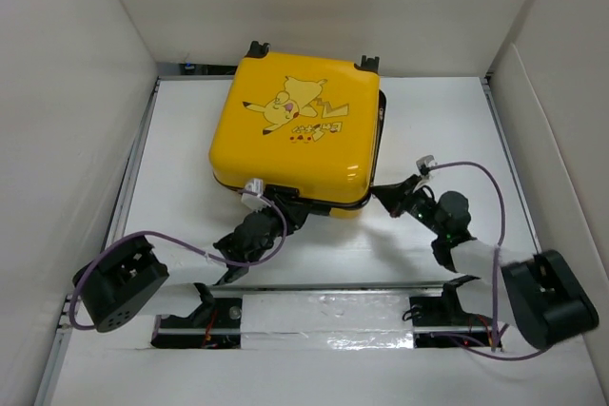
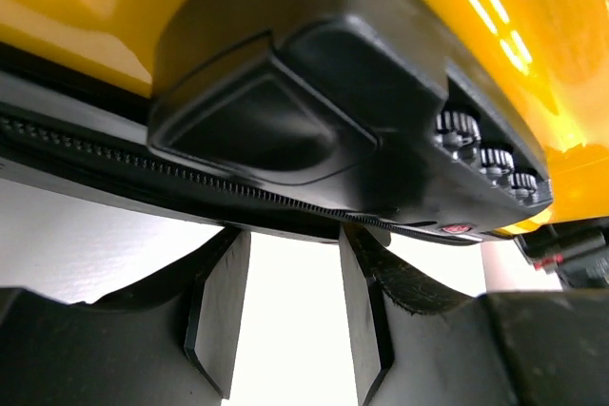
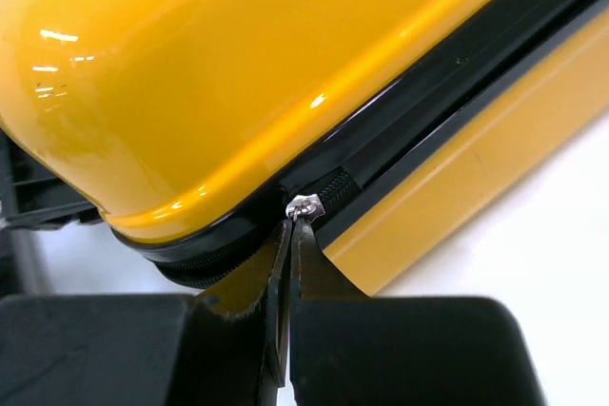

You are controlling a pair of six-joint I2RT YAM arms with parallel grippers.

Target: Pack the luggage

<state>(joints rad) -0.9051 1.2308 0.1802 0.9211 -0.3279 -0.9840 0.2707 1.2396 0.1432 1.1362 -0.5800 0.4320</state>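
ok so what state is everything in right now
suitcase: lying flat, lid down, cartoon side up
zip pull: at the near right corner, pinched between the fingers
right gripper: shut on the zip pull
left gripper: open, holding nothing, just under the lock
lock: on the near edge, dials too blurred to read

Left end effector (image 2: 290, 254) parted beneath luggage (image 2: 76, 7) lock (image 2: 314, 92).
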